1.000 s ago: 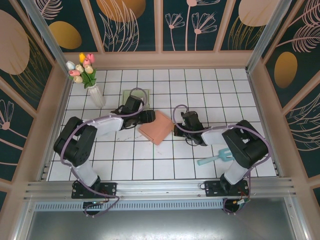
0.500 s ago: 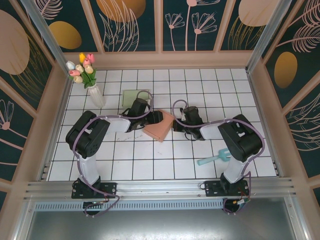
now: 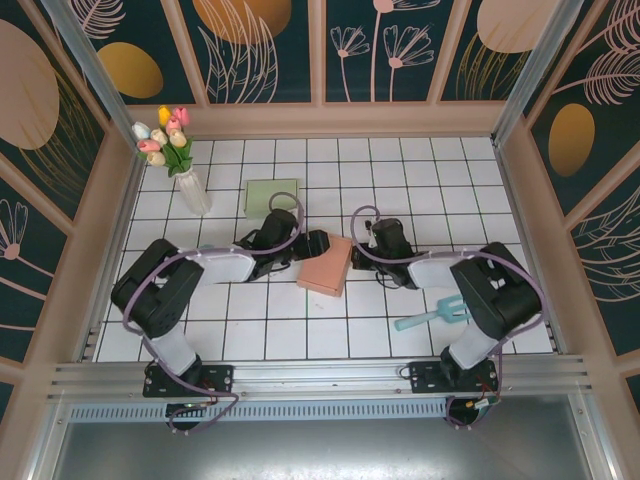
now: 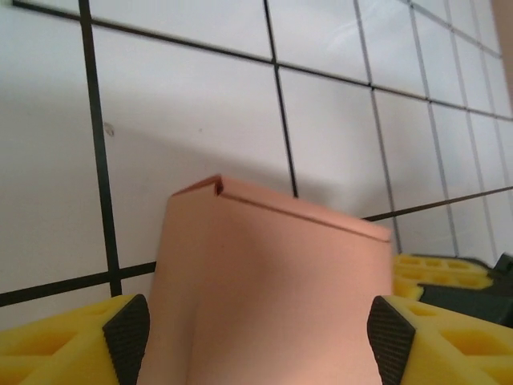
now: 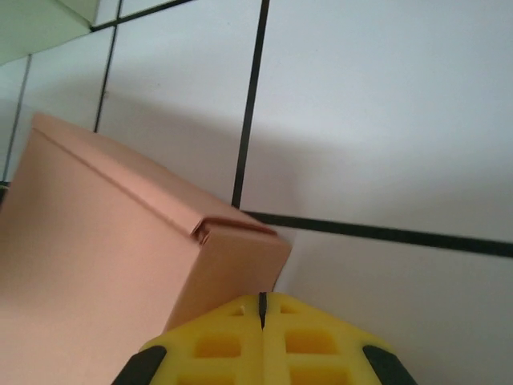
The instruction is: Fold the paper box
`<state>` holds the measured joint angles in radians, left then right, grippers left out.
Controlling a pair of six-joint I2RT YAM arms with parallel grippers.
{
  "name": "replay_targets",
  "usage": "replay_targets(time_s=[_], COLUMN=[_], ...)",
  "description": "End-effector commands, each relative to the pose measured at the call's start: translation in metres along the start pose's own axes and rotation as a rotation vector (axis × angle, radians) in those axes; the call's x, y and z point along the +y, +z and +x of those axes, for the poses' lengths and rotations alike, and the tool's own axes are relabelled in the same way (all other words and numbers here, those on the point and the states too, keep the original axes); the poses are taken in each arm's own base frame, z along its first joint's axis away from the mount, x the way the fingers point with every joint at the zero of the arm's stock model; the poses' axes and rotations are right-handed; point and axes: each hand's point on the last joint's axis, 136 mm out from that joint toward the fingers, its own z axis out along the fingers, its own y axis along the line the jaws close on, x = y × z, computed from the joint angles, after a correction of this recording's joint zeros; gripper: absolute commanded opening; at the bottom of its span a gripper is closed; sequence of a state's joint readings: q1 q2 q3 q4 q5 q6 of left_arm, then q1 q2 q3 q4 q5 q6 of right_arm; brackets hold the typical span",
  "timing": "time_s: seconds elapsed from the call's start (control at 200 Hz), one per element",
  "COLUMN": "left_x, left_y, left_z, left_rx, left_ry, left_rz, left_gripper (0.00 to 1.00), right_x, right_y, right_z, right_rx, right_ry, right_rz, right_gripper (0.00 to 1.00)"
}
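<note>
The salmon-pink paper box lies closed near the middle of the white, black-gridded tile worktop, between the two arms. On the left wrist camera the box shows a tucked flap seam along its far top edge. There it spans the gap between the yellow fingers of the left claw, whose jaws stand wide. Its sides lie close against both black pads, but I cannot tell whether it is grasped or released.

The top camera puts this left claw at the box's far-left corner and the right claw just beside its far-right corner. The right wrist camera shows the right claw clenched, finger to finger, empty, close to a corner of the box where a small flap edge lifts.

Behind the box lies a pale green box. At far left a white vase holds mixed tulips. A light-blue plastic fork-shaped tool lies at near right.
</note>
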<state>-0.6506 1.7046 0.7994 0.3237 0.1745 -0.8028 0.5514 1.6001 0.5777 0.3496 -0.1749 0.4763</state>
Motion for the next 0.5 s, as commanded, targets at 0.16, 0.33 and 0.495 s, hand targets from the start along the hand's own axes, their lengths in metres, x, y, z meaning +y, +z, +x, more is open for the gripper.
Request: replay_targets(time_s=[0.16,0.33,0.495], left_x=[0.014,0.027,0.017], left_y=[-0.039,-0.057,-0.066], left_z=[0.007,0.033,0.048], left_rx=[-0.054,-0.050,-0.049], left_ry=[-0.023,-0.017,-0.015], left_rz=[0.005,0.027,0.086], left_gripper=[0.75,0.74,0.73], right_x=[0.003,0.009,0.026], right_y=[-0.042,-0.059,-0.064], right_z=[0.028,0.055,0.076], right_rx=[-0.030,-0.044,-0.043], right_ry=[0.003,-0.006,-0.029], right_rz=[-0.051,-0.085,-0.125], right_gripper=[0.00,0.00,0.00])
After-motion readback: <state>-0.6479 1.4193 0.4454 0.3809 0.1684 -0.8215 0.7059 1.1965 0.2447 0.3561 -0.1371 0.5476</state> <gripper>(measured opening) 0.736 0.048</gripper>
